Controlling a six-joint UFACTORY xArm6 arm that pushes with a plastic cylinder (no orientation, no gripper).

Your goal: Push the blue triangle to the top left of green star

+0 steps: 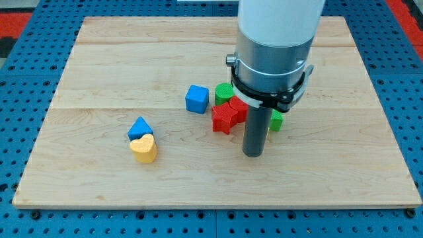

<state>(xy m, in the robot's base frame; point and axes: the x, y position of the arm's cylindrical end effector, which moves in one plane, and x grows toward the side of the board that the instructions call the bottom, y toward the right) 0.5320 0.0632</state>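
here, no claw shown, my tip (pixel 253 154) below red star (pixel 224 118), blue triangle (pixel 139 127) touching yellow heart (pixel 144 149)

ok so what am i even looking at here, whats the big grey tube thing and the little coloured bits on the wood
There is one picture, from a single camera looking down at a wooden board on a blue pegboard. The big white and grey tube is the end of a robot arm. It has no jaws and holds nothing. It ends in a dark rod, and my tip slides along the board to push blocks.

The coloured bits are small blocks. Towards the view's left lie a blue triangle and, touching it just below, a yellow heart. Near the middle is a cluster: a blue cube, a green round block, red blocks, and a green block mostly hidden behind the rod. My tip sits just below and right of that cluster.
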